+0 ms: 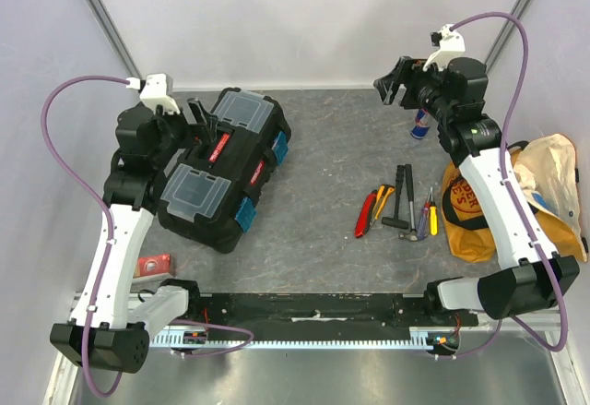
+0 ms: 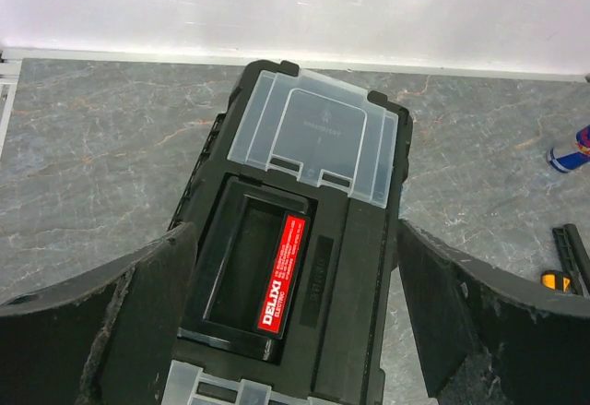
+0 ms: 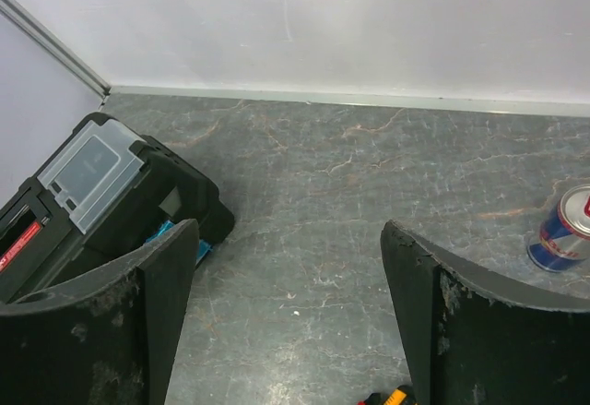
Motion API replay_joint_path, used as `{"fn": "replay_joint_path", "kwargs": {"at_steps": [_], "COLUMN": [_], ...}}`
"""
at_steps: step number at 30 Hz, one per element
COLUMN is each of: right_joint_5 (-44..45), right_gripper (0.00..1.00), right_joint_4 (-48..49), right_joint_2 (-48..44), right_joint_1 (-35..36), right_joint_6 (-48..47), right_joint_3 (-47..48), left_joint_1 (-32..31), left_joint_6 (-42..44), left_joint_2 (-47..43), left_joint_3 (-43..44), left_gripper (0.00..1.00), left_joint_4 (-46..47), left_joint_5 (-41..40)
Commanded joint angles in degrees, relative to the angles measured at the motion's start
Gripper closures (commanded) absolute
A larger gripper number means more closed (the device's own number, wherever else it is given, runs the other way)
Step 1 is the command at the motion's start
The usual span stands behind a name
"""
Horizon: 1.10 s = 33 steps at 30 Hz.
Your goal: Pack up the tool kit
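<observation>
Left gripper point(image 2: 295, 232) (agape) hovers over toolbox point(image 2: 355, 267).

The left arm point(image 1: 115, 230) rises from its base at the near left corner and leans toward the far side. It bends right at the wrist, so the left gripper point(image 1: 205, 121) sits in the far left part of the scene, tilted down and to the right. Its fingers point(image 2: 147, 313) are spread wide apart, their black pads scuffed grey. The right arm point(image 1: 502, 193) climbs from its base at the near right and reaches far along the right side. It turns left at the wrist, holding the right gripper point(image 1: 395, 80) raised at the far right, aimed leftward. Its fingers point(image 3: 461, 331) also stand wide apart, with the same worn pads.
</observation>
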Motion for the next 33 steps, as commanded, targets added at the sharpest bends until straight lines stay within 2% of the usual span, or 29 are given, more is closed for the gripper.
{"fn": "replay_joint_path", "kwargs": {"at_steps": [1, 5, 8, 13, 20, 26, 30, 33], "right_joint_5": [-0.99, -1.86, -2.22, -3.88, -6.00, -4.33, -5.03, -5.83], "right_gripper": [0.13, 0.13, 0.13, 0.12, 0.18, 0.15, 0.15, 0.15], "right_joint_4": [2.91, 3.43, 3.96, 5.10, 6.51, 11.69, 11.70, 12.84], "right_joint_2": [0.26, 0.61, 0.96, 3.42, 9.66, 11.77, 15.64, 18.01], "right_joint_1": [0.57, 1.97, 4.69, 10.40, 17.87, 23.33, 27.11, 28.78], "right_joint_6": [0.16, -0.28, -1.25, 0.41, 6.40, 7.80, 8.68, 10.34], "right_joint_3": [-0.77, -1.74, -2.62, -3.24, -3.06, -7.19, -5.61, -5.00], "left_joint_1": [0.18, 0.27, 0.27, 0.18, 0.35, 0.70, 2.81, 4.66], "left_joint_6": [-0.46, -0.11, -1.25, -3.80, -2.75, -2.04, -1.61, -2.83], "left_joint_2": [-2.25, -4.00, -4.10, -0.85, 3.19, 6.62, 7.86, 6.89], "left_joint_3": [-0.99, -3.36, -4.68, -3.63, -2.93, -1.43, -0.11, -0.81], "left_gripper": [0.06, 0.05, 0.04, 0.04, 0.04, 0.04, 0.04, 0.04], "left_joint_4": [-0.23, 0.03, -1.72, -7.17, -12.26, -16.66, -21.41, -21.33], "left_joint_5": [1.71, 0.40, -6.71, -10.68, -9.37, -11.38, -15.16, -11.06]}}
